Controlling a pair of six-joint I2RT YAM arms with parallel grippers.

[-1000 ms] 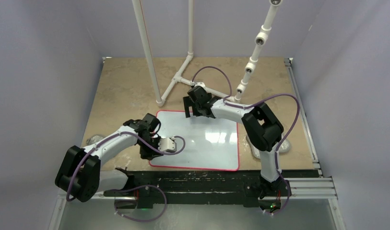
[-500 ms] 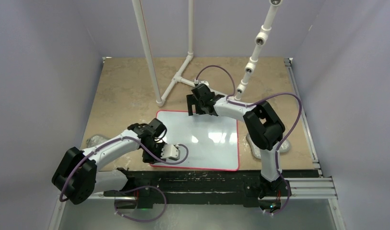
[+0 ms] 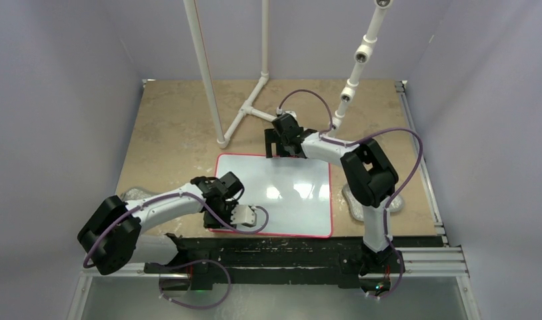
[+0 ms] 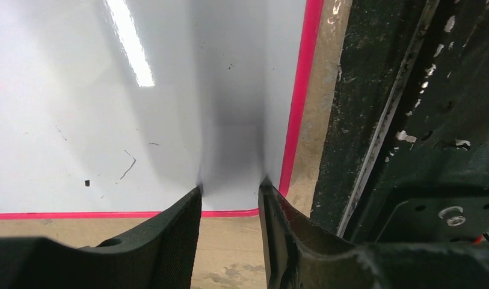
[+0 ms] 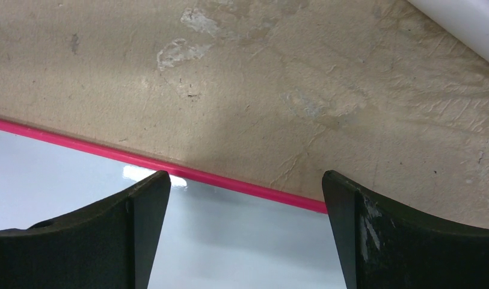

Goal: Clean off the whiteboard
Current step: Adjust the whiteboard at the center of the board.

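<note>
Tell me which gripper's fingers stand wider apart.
The right gripper, at the whiteboard's far edge; the left gripper's fingers leave only a narrow gap.

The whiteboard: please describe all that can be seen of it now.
The whiteboard is a flat, glossy white rectangle with a thin red border and rounded corners. It lies on the tan table, its near edge beside the black rail. No writing shows, only tiny dark specks by its near left corner. The left tool is at that corner, the right tool above the far edge; whether they touch is unclear.
</note>
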